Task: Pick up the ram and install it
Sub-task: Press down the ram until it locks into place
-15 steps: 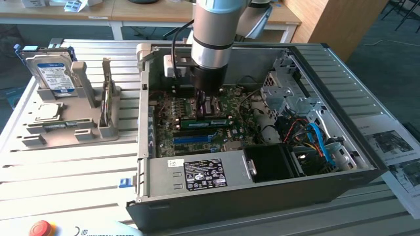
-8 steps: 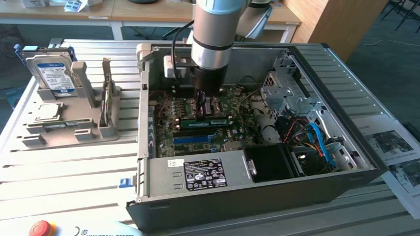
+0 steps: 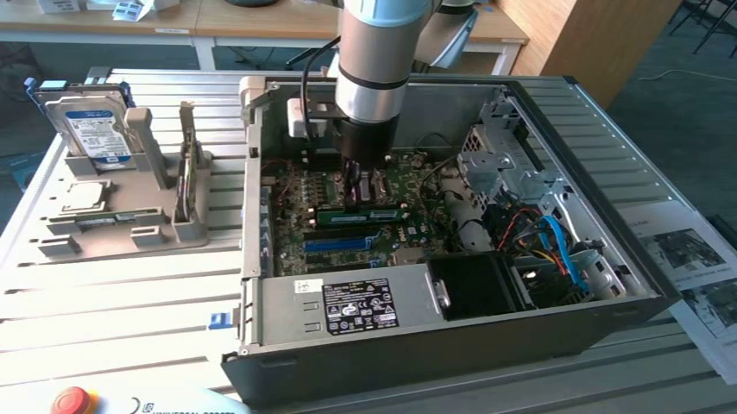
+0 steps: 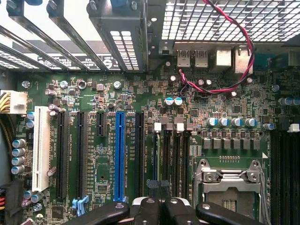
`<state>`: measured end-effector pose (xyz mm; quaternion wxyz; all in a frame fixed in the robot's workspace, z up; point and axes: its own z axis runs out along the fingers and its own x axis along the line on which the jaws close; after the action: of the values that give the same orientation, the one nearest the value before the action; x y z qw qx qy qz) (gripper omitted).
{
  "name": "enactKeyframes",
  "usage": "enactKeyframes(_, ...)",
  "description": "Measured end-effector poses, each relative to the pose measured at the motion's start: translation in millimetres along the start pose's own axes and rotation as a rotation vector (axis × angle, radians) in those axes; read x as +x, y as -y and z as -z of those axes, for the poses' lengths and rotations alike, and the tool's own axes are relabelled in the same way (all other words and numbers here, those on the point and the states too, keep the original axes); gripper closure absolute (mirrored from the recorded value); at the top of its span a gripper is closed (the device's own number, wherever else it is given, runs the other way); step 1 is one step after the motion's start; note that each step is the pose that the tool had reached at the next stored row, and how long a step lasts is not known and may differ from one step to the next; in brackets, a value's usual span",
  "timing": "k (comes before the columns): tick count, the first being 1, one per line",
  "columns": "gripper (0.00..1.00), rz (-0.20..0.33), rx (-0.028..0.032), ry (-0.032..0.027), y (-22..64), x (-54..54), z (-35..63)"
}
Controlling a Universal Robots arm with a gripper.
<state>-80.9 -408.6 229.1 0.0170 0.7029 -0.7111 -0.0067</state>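
The gripper (image 3: 359, 177) is down inside the computer case (image 3: 622, 285), fingers closed together over the motherboard (image 4: 117, 93); the ram (image 3: 359, 212) seems seated there.

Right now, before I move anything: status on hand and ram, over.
Hand shut, low inside open black computer case. Long green ram stick on motherboard slots just beneath hand; contact unclear. Twisted red-black cable clear of hand.

The arm (image 3: 374, 52) is a thick silver-grey tube with a pale blue joint cap, ending in a black wrist. A black cable runs alongside. The gripper (image 4: 161, 211) has glossy black fingers (image 4: 147, 212) with round screws.
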Motion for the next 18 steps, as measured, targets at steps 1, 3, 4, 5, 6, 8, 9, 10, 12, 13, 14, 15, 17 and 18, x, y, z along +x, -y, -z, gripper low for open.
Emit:
enactKeyframes(1, 0.90, 0.000, 0.0002, 0.0003, 0.0, 0.0, -0.3)
enactKeyframes(3, 0.90, 0.000, 0.0001, 0.0001, 0.0, 0.0, -0.9)
enactKeyframes(4, 0.90, 0.000, 0.0001, 0.0001, 0.0, 0.0, -1.2)
enactKeyframes(5, 0.90, 0.000, 0.0000, 0.0000, 0.0, 0.0, -1.5)
enactKeyframes(6, 0.90, 0.000, 0.0000, 0.0000, 0.1, 0.0, -1.7)
enactKeyframes(8, 0.90, 0.000, 0.0000, -0.0001, 0.1, 0.0, -1.9)
enactKeyframes(9, 0.90, 0.000, -0.0001, -0.0001, 0.0, 0.0, -1.9)
enactKeyframes(10, 0.90, 0.000, 0.0000, -0.0001, 0.1, 0.0, -1.9)
enactKeyframes(12, 0.90, 0.000, 0.0001, 0.0001, 0.1, 0.0, -2.1)
enactKeyframes(13, 0.90, 0.000, 0.0001, 0.0002, 0.1, -0.1, -2.6)
enactKeyframes(14, 0.90, 0.000, -0.0001, 0.0000, 0.1, 0.0, -3.2)
enactKeyframes(15, 0.90, 0.000, -0.0001, -0.0001, 0.1, 0.0, -3.4)
enactKeyframes(17, 0.90, 0.000, 0.0000, -0.0001, 0.1, -0.1, -4.1)
enactKeyframes(18, 0.90, 0.000, -0.0001, -0.0001, 0.1, -0.1, -4.3)
